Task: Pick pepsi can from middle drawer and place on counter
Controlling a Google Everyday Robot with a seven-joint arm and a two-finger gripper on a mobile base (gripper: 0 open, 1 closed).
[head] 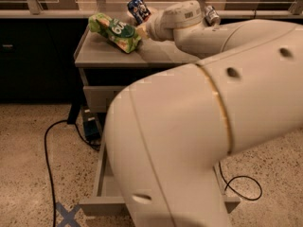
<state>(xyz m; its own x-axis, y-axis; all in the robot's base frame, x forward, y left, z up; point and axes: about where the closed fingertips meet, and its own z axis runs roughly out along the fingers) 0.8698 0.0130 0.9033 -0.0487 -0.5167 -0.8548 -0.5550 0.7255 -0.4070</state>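
Observation:
The pepsi can (138, 9), dark blue with red and white marks, hangs tilted above the back of the counter (94, 55). My gripper (142, 23) is shut on its lower end, just right of a green chip bag. The arm (199, 126) sweeps across the foreground and hides most of the cabinet. The middle drawer (101, 176) stands pulled open; only its left wall and front corner show.
A green chip bag (115, 31) lies on the counter's left back part. A paler silver can (211, 15) stands on the ledge behind. A closed drawer front (99, 97) sits under the counter. A black cable (47, 148) and a blue tape cross (66, 215) lie on the floor.

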